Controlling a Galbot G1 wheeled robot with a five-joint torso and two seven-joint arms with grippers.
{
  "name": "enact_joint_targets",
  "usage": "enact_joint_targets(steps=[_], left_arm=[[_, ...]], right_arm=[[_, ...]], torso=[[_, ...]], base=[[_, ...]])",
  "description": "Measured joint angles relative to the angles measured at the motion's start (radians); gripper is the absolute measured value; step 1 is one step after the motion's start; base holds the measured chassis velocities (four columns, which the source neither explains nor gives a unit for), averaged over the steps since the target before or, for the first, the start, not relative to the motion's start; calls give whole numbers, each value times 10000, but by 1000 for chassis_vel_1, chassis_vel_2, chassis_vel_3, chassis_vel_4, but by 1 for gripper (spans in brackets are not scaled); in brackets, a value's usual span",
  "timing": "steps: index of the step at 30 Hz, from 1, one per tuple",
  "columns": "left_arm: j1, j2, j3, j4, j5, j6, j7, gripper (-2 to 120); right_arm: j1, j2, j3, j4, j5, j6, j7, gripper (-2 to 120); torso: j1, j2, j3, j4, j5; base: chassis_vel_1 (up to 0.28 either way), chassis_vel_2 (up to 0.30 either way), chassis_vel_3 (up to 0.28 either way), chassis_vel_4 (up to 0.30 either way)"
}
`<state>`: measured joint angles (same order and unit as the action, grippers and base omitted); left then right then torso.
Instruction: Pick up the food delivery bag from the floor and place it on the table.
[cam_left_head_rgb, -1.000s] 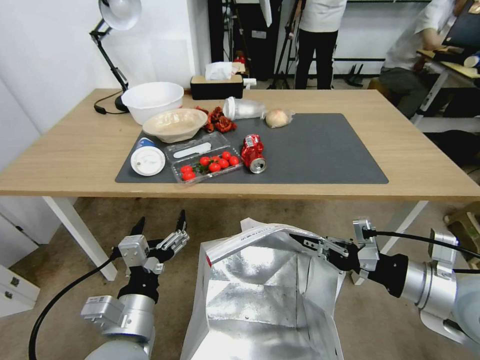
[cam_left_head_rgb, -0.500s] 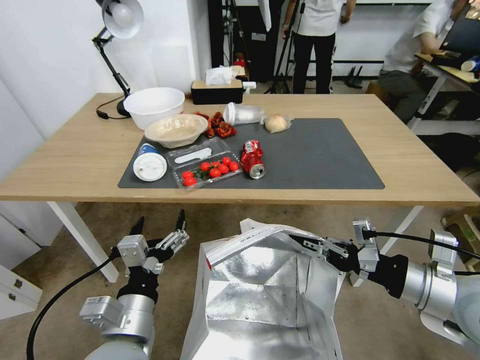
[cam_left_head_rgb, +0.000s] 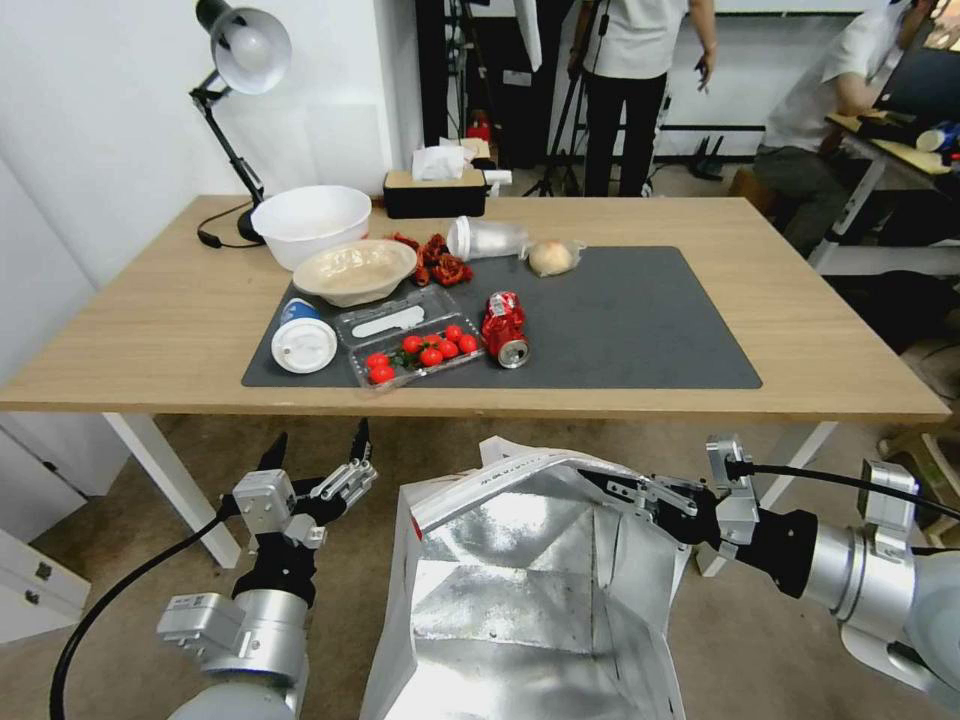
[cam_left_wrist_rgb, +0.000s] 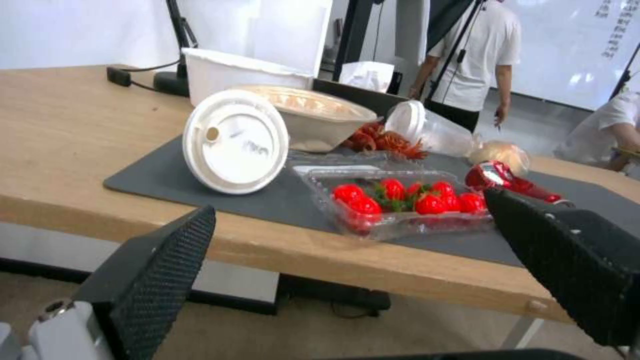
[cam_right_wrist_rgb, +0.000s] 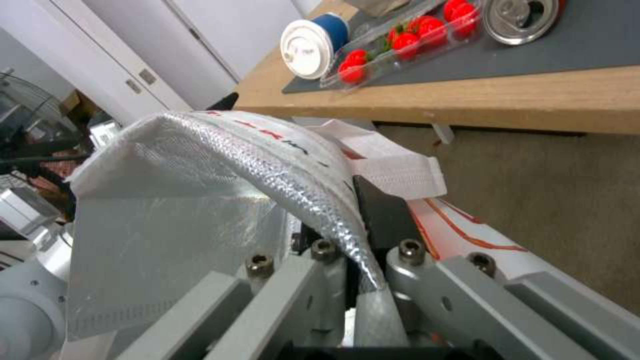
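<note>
The food delivery bag (cam_left_head_rgb: 520, 570) stands open in front of me, below the table's front edge, showing its silver foil lining and a white handle (cam_left_head_rgb: 500, 478); its base is cut off by the picture's edge. My right gripper (cam_left_head_rgb: 612, 486) is shut on the bag's rim, and the foil wall (cam_right_wrist_rgb: 200, 200) is pinched between its fingers (cam_right_wrist_rgb: 383, 220). To the left of the bag my left gripper (cam_left_head_rgb: 316, 448) is open and holds nothing, its fingertips pointing up at the table (cam_left_head_rgb: 150, 330). The carpeted floor (cam_left_head_rgb: 760, 640) lies around the bag.
On the left half of the dark mat (cam_left_head_rgb: 640, 320) lie bowls (cam_left_head_rgb: 312, 220), a lidded cup (cam_left_head_rgb: 302, 342), a tomato tray (cam_left_head_rgb: 420, 352) and a red can (cam_left_head_rgb: 505, 325). A lamp (cam_left_head_rgb: 240, 60) and a tissue box (cam_left_head_rgb: 435, 190) stand behind. A white table leg (cam_left_head_rgb: 170, 480) rises beside the left gripper.
The whole view has shifted, so the table sits lower in the picture: the camera moved. Both grippers and the bag keep their places in it, grips unchanged.
</note>
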<state>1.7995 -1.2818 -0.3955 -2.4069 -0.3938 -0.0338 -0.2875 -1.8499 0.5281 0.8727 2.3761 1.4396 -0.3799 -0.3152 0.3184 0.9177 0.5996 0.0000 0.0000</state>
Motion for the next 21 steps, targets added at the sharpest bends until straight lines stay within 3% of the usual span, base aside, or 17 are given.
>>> enact_joint_targets(steps=[14,21], left_arm=[[-11,13,1,119,8,-305,-18,100],[-38,4,5,123,-35,-406,-39,100]], right_arm=[[18,0,-11,4,-29,0,-11,0],[23,-39,-24,3,-38,0,-15,0]], torso=[[255,589,333,0,-1],[268,619,354,0,0]], base=[[0,0,0,0],[0,0,0,0]])
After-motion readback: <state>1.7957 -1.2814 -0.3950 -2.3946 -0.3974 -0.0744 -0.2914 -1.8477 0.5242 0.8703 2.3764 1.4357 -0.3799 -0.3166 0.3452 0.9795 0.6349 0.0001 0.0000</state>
